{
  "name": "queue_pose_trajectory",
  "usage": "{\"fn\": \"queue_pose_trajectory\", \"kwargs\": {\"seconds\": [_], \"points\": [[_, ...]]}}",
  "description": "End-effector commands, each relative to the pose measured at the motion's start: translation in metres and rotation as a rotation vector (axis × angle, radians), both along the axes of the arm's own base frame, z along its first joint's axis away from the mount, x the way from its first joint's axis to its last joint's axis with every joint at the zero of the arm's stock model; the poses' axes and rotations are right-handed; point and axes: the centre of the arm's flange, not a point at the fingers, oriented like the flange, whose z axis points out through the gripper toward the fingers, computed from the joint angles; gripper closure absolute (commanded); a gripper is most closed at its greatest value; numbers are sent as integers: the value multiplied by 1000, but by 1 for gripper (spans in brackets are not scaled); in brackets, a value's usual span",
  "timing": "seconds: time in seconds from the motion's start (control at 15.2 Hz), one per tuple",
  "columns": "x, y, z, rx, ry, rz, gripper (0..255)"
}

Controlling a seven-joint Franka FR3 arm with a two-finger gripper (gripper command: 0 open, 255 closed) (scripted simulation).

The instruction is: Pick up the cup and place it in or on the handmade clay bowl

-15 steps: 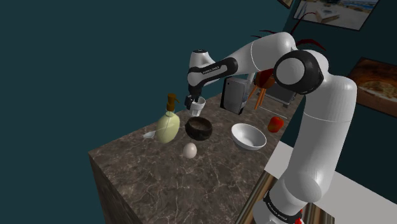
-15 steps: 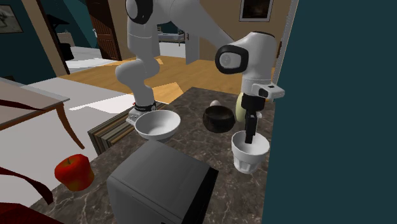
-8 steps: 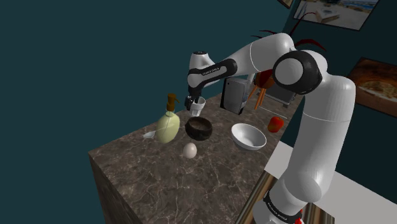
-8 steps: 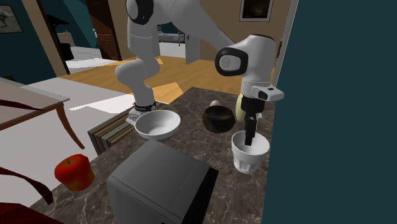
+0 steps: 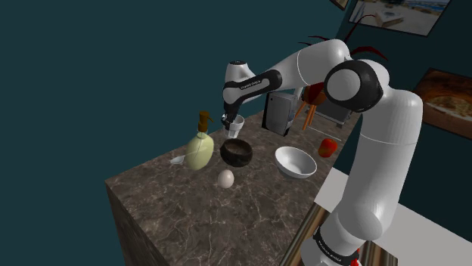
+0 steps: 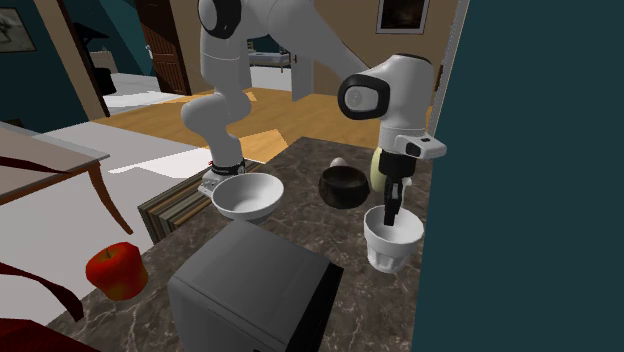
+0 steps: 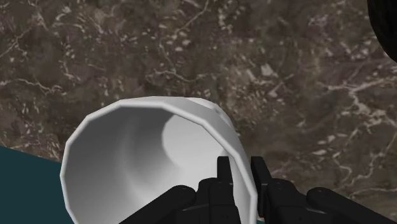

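White cup upright near the back edge of a dark, marbled table, close to a teal wall. Pinched at the rim by the black tool: one finger inside the cup, the other outside, the thin wall clasped between them. Hard to tell whether the cup's base rests on the table or hangs just above it.

Just beside the cup, toward the arm's stand: a dark, rough round bowl, open side up, apart from the cup. Beside that bowl, a pale yellow-green bottle with a brown stopper, and a small pale egg on the table near both. In the shoulder view, to the right of the dark bowl, a white bowl, well apart from the cup. Behind the cup in that view, a grey box-shaped appliance on the table. Past the white bowl, a red apple.

White arm with dark joints bent over the table from its stand, wrist pointing straight down at the cup.
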Motion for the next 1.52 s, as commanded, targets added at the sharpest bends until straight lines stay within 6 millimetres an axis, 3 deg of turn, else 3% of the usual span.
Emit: {"fn": "queue_pose_trajectory", "kwargs": {"seconds": [0.0, 0.13, 1.45], "points": [[0, 0, 0, 0, 0, 0, 255], [0, 0, 0, 0, 0, 0, 255], [0, 0, 105, 0, 0, 0, 255]]}}
